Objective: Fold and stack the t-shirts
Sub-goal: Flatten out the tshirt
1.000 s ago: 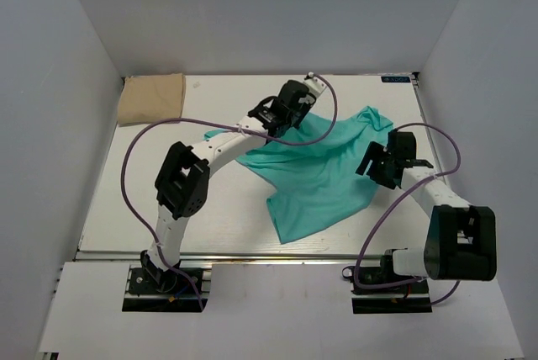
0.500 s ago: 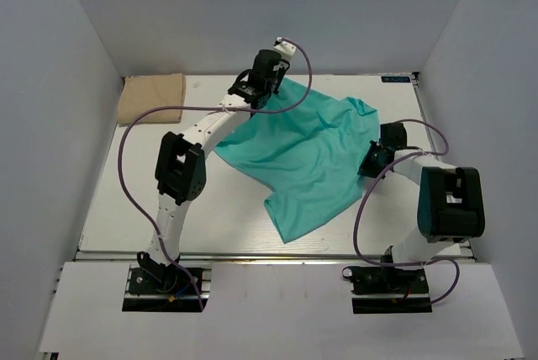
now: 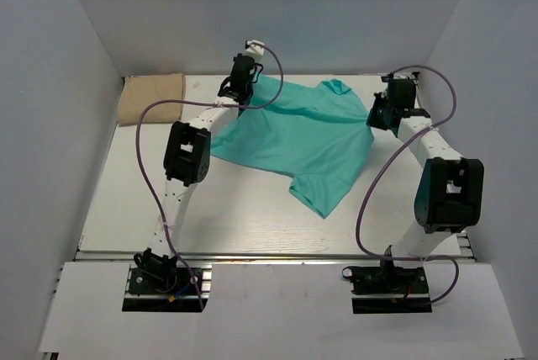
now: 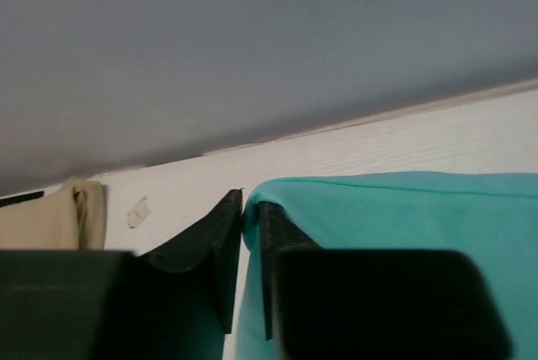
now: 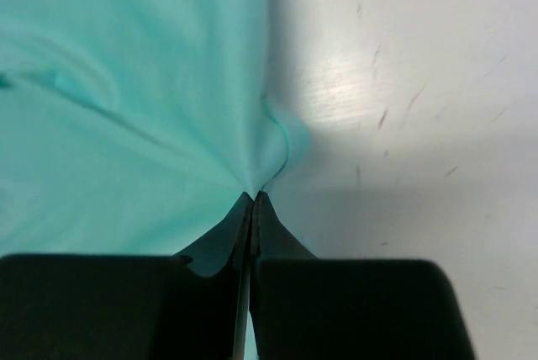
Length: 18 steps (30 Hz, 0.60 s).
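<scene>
Both limp teal t-shirt (image 3: 303, 133) corners, eleven and three o'clock, are in the jaws of left end effector (image 4: 250, 213) and right end effector (image 5: 252, 200).

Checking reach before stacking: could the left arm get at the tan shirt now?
Probably yes: only bare table lies between the left gripper and the tan shirt, but it is slightly open around the teal shirt and would need to let go first.

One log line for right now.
left gripper: slightly open around teal t-shirt | right gripper: shut on teal t-shirt | tan t-shirt: far-left corner, apart
</scene>
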Each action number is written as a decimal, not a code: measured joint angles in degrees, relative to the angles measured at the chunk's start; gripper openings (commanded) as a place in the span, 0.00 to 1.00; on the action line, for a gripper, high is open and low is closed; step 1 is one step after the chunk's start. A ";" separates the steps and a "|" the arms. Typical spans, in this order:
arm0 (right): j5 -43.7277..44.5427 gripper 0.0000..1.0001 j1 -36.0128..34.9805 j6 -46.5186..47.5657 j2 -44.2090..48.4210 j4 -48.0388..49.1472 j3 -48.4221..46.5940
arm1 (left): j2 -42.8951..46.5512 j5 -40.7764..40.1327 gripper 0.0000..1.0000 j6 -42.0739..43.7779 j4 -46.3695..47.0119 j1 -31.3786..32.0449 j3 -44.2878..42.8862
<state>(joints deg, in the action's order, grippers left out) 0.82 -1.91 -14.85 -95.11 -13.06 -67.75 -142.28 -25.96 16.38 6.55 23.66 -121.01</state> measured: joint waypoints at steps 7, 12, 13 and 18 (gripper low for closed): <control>7.58 0.00 1.16 2.01 -13.42 -6.60 -20.94 | -6.51 -3.23 0.35 -2.51 4.81 -4.90 -4.52; 11.08 0.54 3.65 3.50 -26.14 -13.88 -34.10 | -8.39 -2.49 1.00 -5.22 5.16 -7.19 -6.14; 11.04 0.71 4.02 4.02 -27.76 -14.58 -35.91 | -8.39 -2.32 1.00 -5.70 4.81 -7.43 -6.16; 7.58 0.90 5.05 5.11 -28.30 -16.83 -38.60 | -6.62 -1.66 1.00 -7.56 0.61 -7.54 -4.87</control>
<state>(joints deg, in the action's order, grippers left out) 8.40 3.14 -9.74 -123.42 -29.89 -106.34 -148.90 -27.62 8.82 7.16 16.12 -125.89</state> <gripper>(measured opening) 0.900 0.997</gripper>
